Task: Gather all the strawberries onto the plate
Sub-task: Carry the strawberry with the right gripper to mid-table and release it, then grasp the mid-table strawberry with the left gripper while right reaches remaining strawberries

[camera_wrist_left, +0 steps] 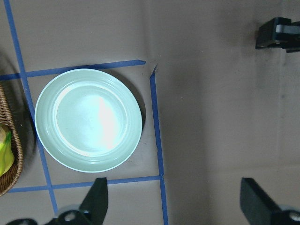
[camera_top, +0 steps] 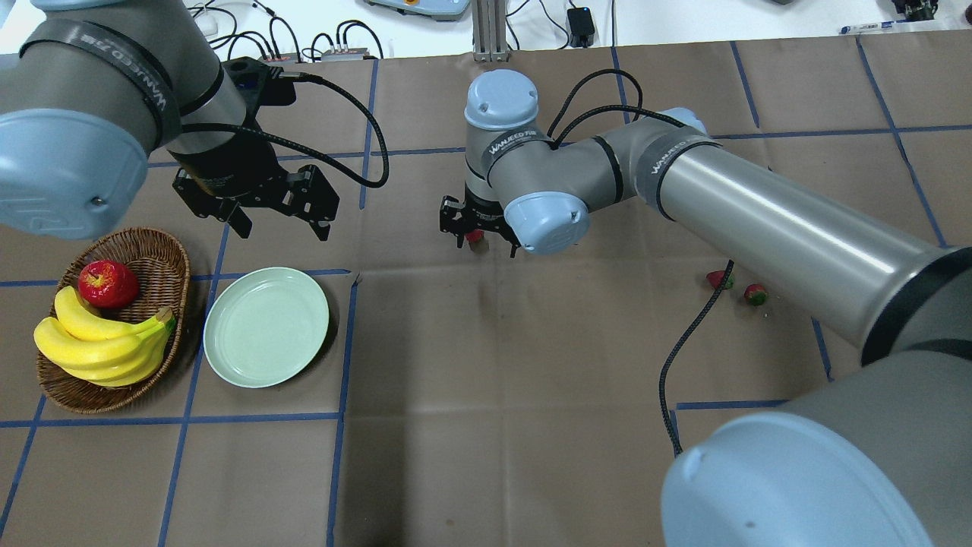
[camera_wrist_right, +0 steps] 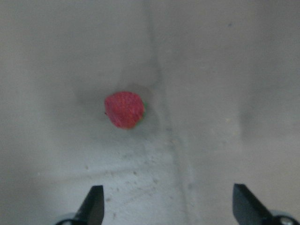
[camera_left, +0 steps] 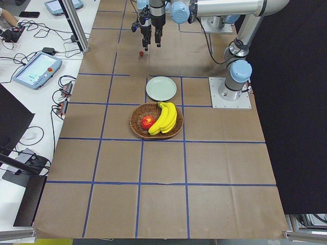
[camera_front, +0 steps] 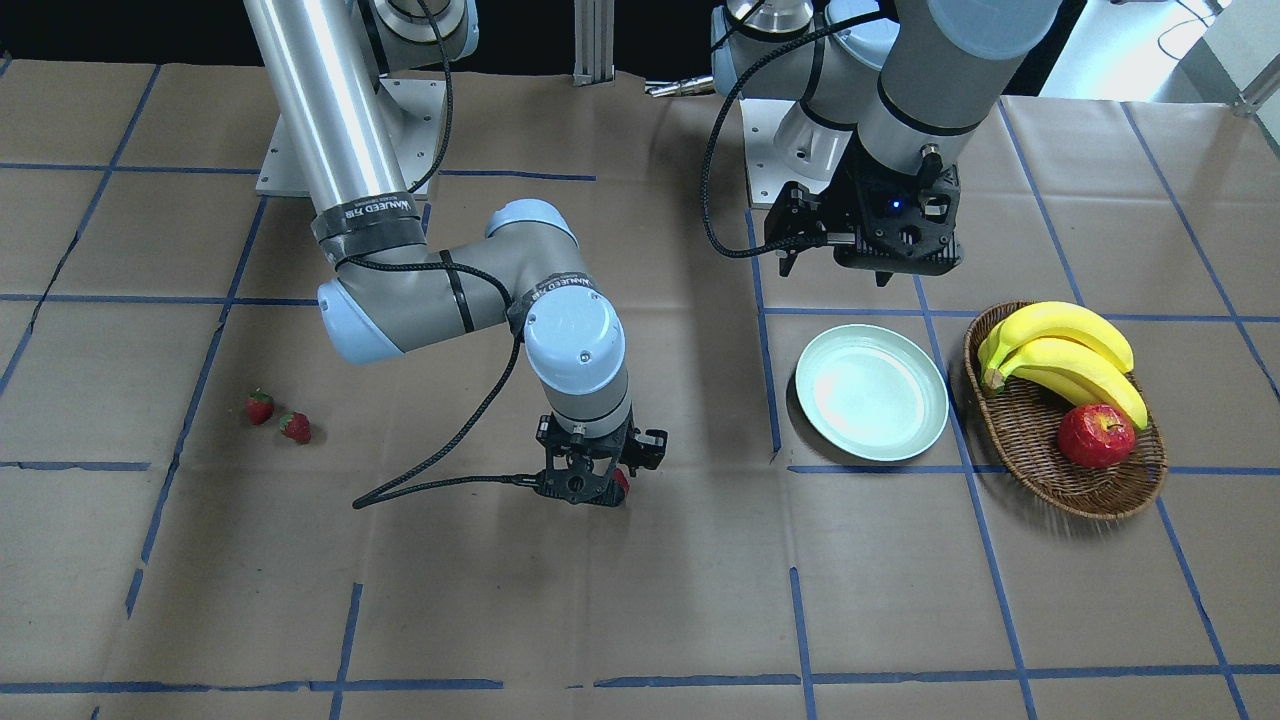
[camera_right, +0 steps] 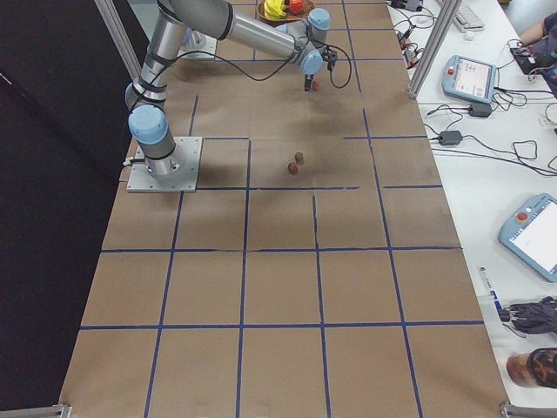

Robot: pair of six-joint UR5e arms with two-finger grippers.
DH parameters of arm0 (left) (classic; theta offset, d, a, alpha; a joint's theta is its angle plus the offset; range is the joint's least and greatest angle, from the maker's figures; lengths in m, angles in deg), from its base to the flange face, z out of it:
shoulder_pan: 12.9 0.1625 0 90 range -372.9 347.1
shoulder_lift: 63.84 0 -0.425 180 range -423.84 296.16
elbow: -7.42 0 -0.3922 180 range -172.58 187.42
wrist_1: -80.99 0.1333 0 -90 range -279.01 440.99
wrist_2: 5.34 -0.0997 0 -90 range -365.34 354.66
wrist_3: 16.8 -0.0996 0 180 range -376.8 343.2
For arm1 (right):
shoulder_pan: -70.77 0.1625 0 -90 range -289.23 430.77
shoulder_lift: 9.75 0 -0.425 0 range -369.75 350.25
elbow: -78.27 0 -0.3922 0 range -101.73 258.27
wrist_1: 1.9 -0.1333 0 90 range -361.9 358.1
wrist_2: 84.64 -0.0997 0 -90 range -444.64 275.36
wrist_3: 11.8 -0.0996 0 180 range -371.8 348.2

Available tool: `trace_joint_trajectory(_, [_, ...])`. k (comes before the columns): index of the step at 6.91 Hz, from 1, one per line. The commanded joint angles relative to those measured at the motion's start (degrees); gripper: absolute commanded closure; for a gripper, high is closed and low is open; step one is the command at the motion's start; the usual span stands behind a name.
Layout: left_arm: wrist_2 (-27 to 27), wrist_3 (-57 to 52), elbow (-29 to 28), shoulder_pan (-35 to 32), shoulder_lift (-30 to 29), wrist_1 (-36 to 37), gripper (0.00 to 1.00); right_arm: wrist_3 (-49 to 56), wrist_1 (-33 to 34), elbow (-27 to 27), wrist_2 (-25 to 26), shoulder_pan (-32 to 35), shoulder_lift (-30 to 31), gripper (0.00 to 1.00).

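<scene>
One strawberry (camera_front: 621, 482) lies on the brown table under my right gripper (camera_front: 590, 490). In the right wrist view the strawberry (camera_wrist_right: 124, 109) sits on the paper ahead of the wide-open fingertips (camera_wrist_right: 93, 199), untouched. Two more strawberries (camera_front: 260, 406) (camera_front: 295, 428) lie side by side farther out on my right; the overhead view shows them too (camera_top: 718, 279) (camera_top: 755, 294). The mint-green plate (camera_front: 872, 392) is empty. My left gripper (camera_top: 281, 224) hangs open and empty above the table just behind the plate (camera_wrist_left: 88, 119).
A brown wicker basket (camera_front: 1050, 470) with bananas (camera_front: 1060, 350) and a red apple (camera_front: 1095, 436) stands beside the plate, on its far side from the strawberries. Blue tape lines grid the brown paper. The right arm's black cable (camera_top: 668, 365) dangles low.
</scene>
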Motion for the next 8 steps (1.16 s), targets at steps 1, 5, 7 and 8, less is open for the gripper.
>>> trace_joint_trajectory(1, [-0.1, 0.9, -0.2, -0.1, -2.1, 0.6, 0.0, 12.7, -8.5, -1.4, 0.8, -7.8, 7.7, 0.0])
trace_joint_trajectory(5, [2.1, 5.4, -1.8, -4.5, -11.9, 13.0, 0.0, 35.4, -1.7, -14.9, 3.4, -22.8, 14.6, 0.0])
trace_joint_trajectory(7, [2.2, 5.7, -4.6, -8.9, -20.7, 23.5, 0.0, 44.4, 7.7, -19.1, 3.4, -28.4, 13.8, 0.0])
trace_joint_trajectory(8, [5.5, 7.4, -8.4, -9.2, -24.5, 23.7, 0.0, 46.7, 10.8, -20.7, 3.1, -29.9, 13.0, 0.0])
